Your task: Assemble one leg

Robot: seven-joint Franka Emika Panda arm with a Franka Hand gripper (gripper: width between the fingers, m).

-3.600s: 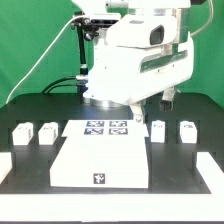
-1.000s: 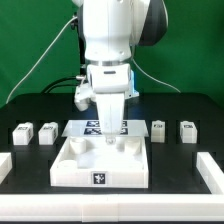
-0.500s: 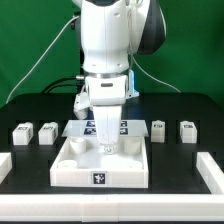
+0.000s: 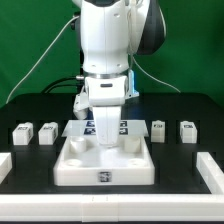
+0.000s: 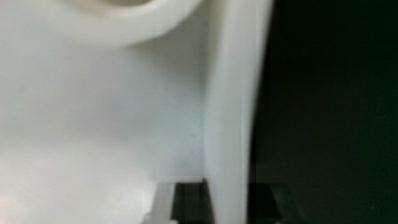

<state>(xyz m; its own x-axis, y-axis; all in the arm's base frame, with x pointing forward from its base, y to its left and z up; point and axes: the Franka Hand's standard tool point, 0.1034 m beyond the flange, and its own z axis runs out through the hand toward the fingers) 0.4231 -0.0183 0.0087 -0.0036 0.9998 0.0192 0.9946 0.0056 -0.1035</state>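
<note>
Four small white legs stand on the black table: two at the exterior view's left and two at its right. The large white square panel with corner sockets lies in the middle. My gripper reaches down onto the panel's far edge and is shut on it. In the wrist view the panel's thin edge runs between my two dark fingers, and the gripper is closed around it. No leg is held.
The marker board lies just behind the panel, partly hidden by the arm. Low white walls stand at the front left and front right of the table. A green backdrop lies behind.
The arm swung in from the exterior view's right and came down onto the panel's far edge. In the last second the gripped panel shifted slightly and now looks a little wider.
</note>
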